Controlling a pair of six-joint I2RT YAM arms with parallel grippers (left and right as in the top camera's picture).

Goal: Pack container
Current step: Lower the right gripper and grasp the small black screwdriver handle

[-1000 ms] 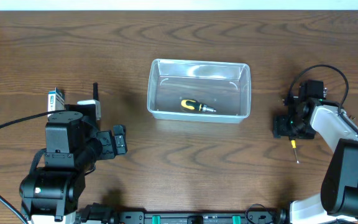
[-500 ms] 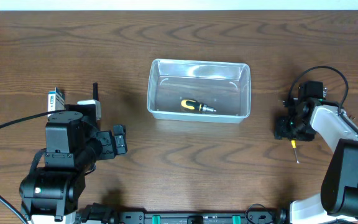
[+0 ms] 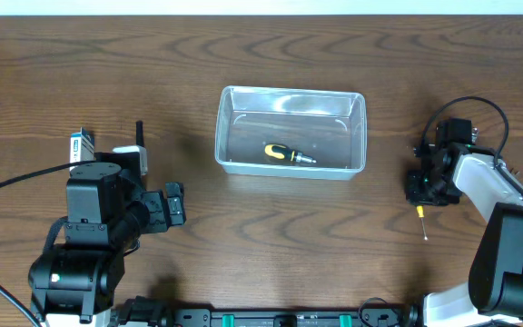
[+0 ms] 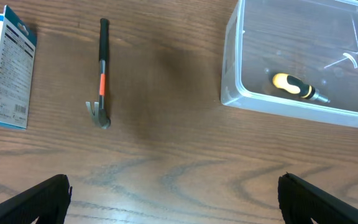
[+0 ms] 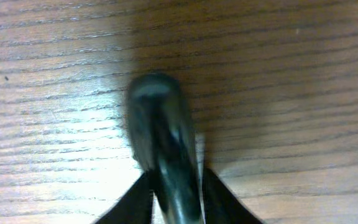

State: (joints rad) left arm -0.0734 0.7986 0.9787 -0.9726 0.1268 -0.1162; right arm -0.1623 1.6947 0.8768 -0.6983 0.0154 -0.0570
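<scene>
Container [image 3: 334, 127]: clear plastic tub with rounded corners and a rim, upright and mouth-up at table centre, slightly toward twelve o'clock. Judged light while near-empty, fairly stiff yet with thin walls prone to flexing, smooth and slippery on the sides. Not fragile, but probably easy to slide across the wood. Best taken by pinching over the rim at a short end, three or nine o'clock, rather than squeezing the flat walls.

Inside: only a stubby yellow-and-black screwdriver [image 3: 286, 154], lying flat near the six o'clock wall, with most of the floor bare.

Right gripper [image 3: 423, 188], at three o'clock of the tub and well apart from it: clenched on the dark handle of a slim screwdriver [image 5: 160, 124], shaft pointing toward six o'clock. Left gripper [image 4: 179, 205], at eight o'clock: spread wide, grasping nothing.

Outside at nine o'clock: a small hammer [image 4: 103, 68], then a blue-and-white box [image 4: 5, 68], both flat on the table [image 3: 62, 54] and untouched.
</scene>
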